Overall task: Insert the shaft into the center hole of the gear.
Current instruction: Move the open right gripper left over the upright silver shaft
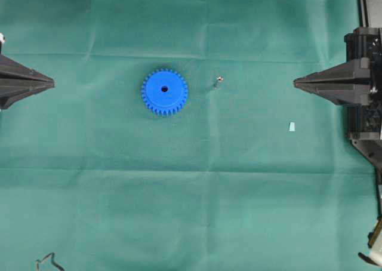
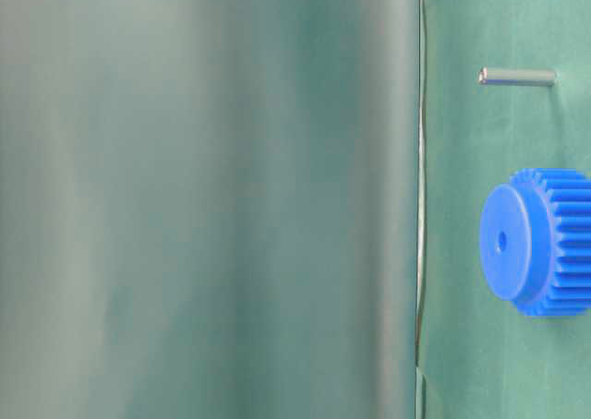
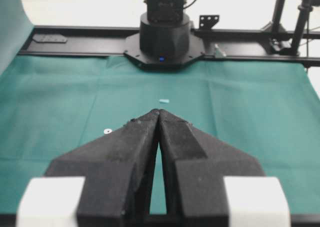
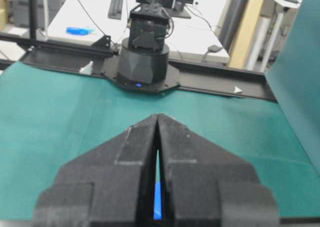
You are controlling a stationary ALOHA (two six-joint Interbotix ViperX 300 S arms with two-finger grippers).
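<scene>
Inspection of the green cloth [image 1: 191,211] in the overhead view: the gear [image 1: 164,92] lies flat a little left of centre, teeth outward, with the center hole [image 1: 164,89] facing up and unobstructed. That attitude suits a vertical insertion, judged from its open bore. The shaft [image 1: 219,79] stands upright on the cloth at about 3 o'clock from the gear, near it but clear of the teeth; the table-level view confirms a slim metal pin on end, apart from the gear. Standing so, its upper end offers itself for a pinch from above.

A small pale scrap [image 1: 292,126] lies at roughly 4 o'clock from the shaft, well apart, and plays no part in the job.

The left gripper [image 1: 51,81] is parked at 9 o'clock from the gear, well apart, fingers pressed together and empty. The right gripper [image 1: 296,82] sits at 3 o'clock from the shaft, likewise drawn together on nothing; both wrist views show the tips meeting. Each points inward along the row of parts.

Judgement: no part is yet in hand; the right arm is the nearer to the shaft, and must part its fingers first
</scene>
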